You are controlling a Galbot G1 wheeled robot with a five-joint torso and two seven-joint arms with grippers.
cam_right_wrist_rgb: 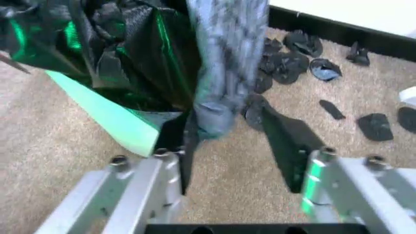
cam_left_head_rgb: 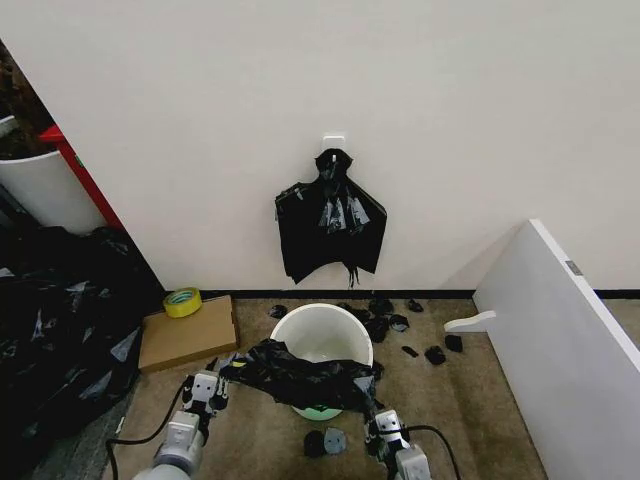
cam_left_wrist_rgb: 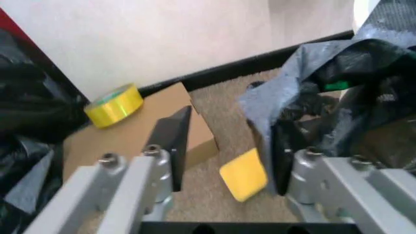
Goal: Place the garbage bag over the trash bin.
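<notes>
The white trash bin [cam_left_head_rgb: 322,332] stands on the carpet below the wall. The black garbage bag [cam_left_head_rgb: 300,378] lies bunched across its near rim and hangs down its front. My left gripper [cam_left_head_rgb: 205,390] sits at the bag's left end. In the left wrist view that gripper [cam_left_wrist_rgb: 227,151] is open, and the bag [cam_left_wrist_rgb: 338,83] brushes one finger [cam_left_wrist_rgb: 279,156]. My right gripper [cam_left_head_rgb: 385,425] is low at the bag's right end. The right wrist view shows it [cam_right_wrist_rgb: 237,146] open, with a fold of the bag [cam_right_wrist_rgb: 221,63] hanging beside one finger [cam_right_wrist_rgb: 185,146] and the bin's green-tinted side [cam_right_wrist_rgb: 110,117] behind.
A cardboard box [cam_left_head_rgb: 188,335] with a yellow tape roll [cam_left_head_rgb: 182,301] lies left of the bin. A bunch of black bags [cam_left_head_rgb: 331,225] hangs on the wall. Black sheeting [cam_left_head_rgb: 55,320] is heaped at far left. A white board [cam_left_head_rgb: 565,350] leans at right. Black scraps [cam_left_head_rgb: 385,318] litter the carpet.
</notes>
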